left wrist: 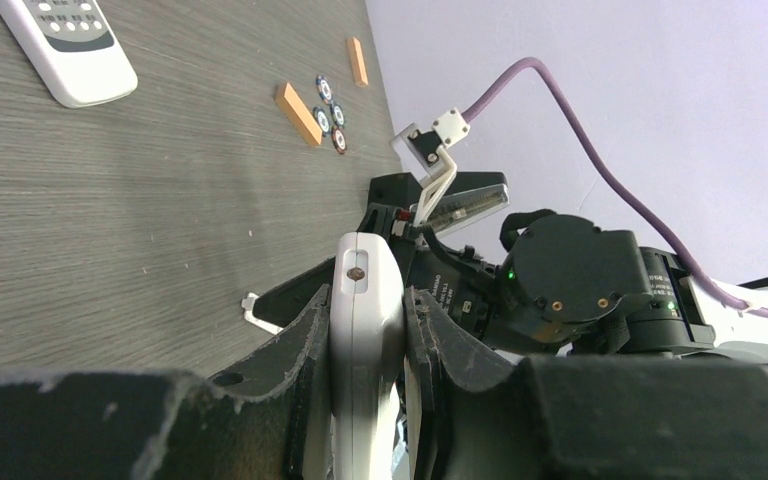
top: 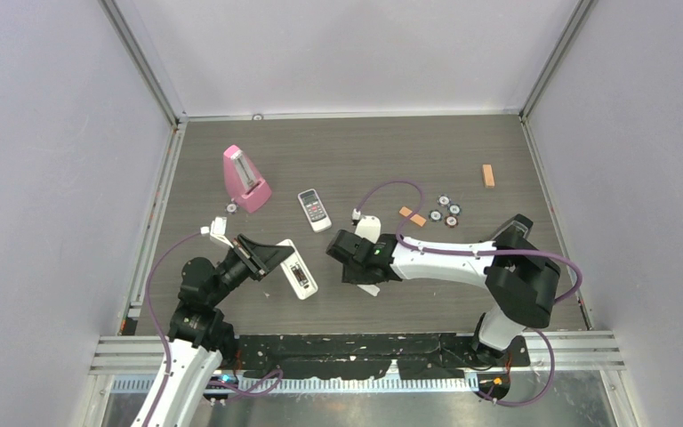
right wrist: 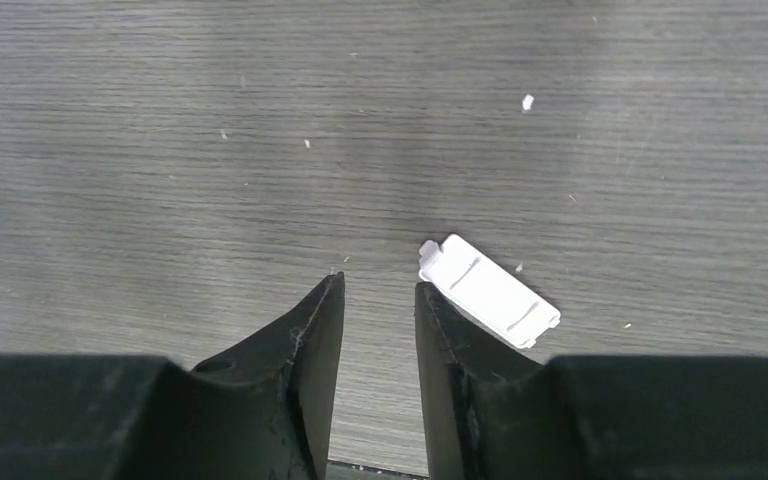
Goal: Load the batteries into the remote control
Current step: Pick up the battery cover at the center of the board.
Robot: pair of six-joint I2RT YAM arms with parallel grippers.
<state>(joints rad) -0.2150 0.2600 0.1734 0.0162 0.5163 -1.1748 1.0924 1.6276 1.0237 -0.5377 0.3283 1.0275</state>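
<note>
Left wrist view: my left pincer (left wrist: 367,300) is clamped on the remote control (left wrist: 365,262); my right pincer (right wrist: 378,286) hangs slightly open, empty, beside a white cover (right wrist: 490,292).

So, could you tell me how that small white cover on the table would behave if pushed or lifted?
The white cover looks thin and flat, so a push would probably slide it along the table rather than roll or tip it. Lying flush, it may be hard to pinch from above. Probably light, fairly stiff plastic.

Dark grey wood-grain tabletop (top: 365,151), plain pale walls (top: 347,53) at nine, twelve, three o'clock, aluminium corner posts (top: 142,62).
</note>
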